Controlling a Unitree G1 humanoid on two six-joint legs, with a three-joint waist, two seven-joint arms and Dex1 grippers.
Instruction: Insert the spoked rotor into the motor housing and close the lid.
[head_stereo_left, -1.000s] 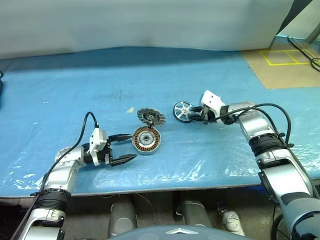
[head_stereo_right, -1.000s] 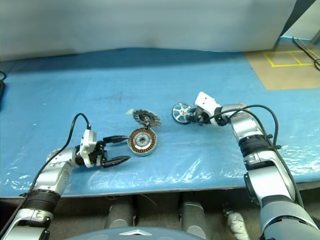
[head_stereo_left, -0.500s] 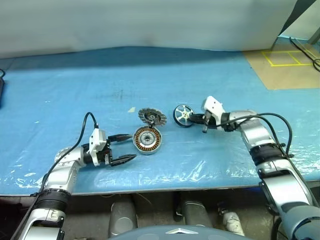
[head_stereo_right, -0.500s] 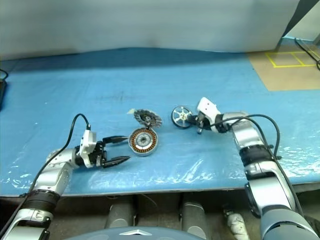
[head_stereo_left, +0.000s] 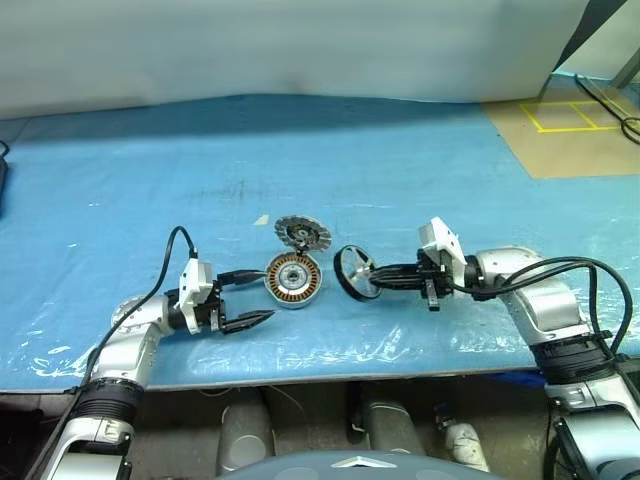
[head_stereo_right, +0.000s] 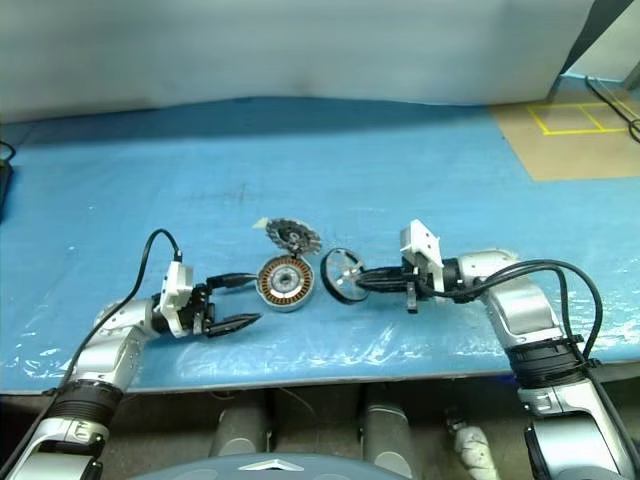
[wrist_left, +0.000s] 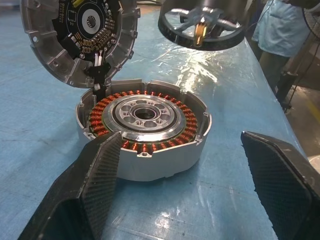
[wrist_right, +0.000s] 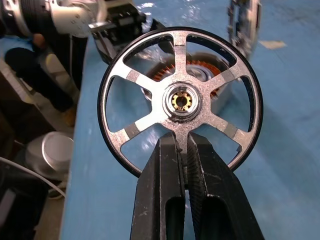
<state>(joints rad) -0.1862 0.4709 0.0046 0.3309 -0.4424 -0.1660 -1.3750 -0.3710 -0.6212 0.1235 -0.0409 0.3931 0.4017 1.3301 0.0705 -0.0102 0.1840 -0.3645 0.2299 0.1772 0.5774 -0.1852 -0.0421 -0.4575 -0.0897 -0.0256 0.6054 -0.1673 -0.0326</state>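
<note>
Rotor (wrist_right: 180, 102) spoke between clamped fingers (wrist_right: 164, 190)

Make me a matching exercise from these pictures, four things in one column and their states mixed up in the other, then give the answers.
Things:
1. spoked rotor
2. motor housing
3. lid
4. left end effector

States:
A. tilted up on edge behind the housing
B. open, fingers either side of the near edge of the housing
C. held off the table by the shut right end effector
D. flat on the blue sheet, copper windings showing

Pairs: 1-C, 2-D, 3-A, 4-B
</note>
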